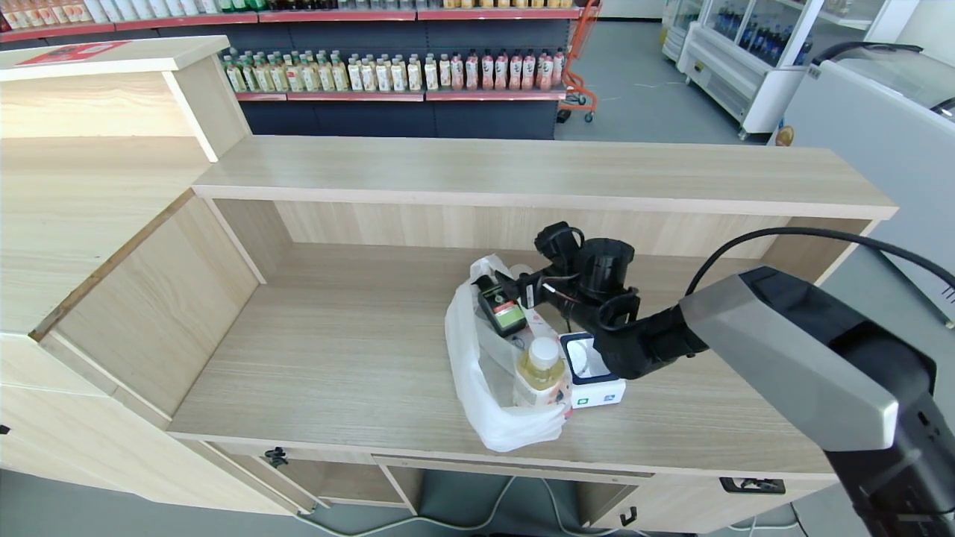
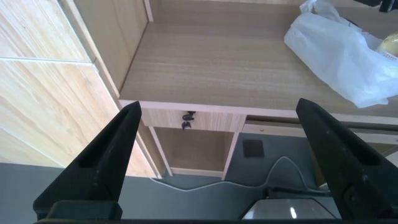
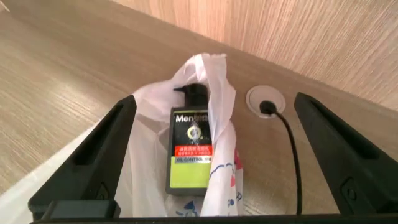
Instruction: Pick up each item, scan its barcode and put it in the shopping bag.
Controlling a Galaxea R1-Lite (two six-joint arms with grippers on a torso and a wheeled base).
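Right claw (image 3: 214, 98): fingers spread wide apart, gripping nothing, positioned over the open mouth of the shopping bag (image 1: 477, 373). Directly beneath the claw, between the two fingers and clear of both, a dark pump bottle (image 3: 191, 149) with a green label lies flat inside the bag, pump end pointing away from the claw. On the robot's side of the claw, a drink bottle (image 1: 541, 369) with a white cap and pale yellow contents stands upright in the same bag. To the claw's right and nearer the robot, a white scanner (image 1: 597, 389) sits on the surface (image 1: 336, 350), touching or just beside the bag and partly covered by the right arm. Just past the bag, ahead of the claw, a round cable port (image 3: 266, 102) is set in the surface, with a black cable (image 3: 292, 155) running out of it. Left claw (image 2: 219, 107): fingers also wide apart and empty, hanging off the front edge of the surface, high, well apart from the bag. Ahead of it a small lock (image 2: 186, 118) with a key shows in the panel under the edge. Far beyond both claws, behind the counter, a shop shelf (image 1: 395, 71) carries rows of bottles.
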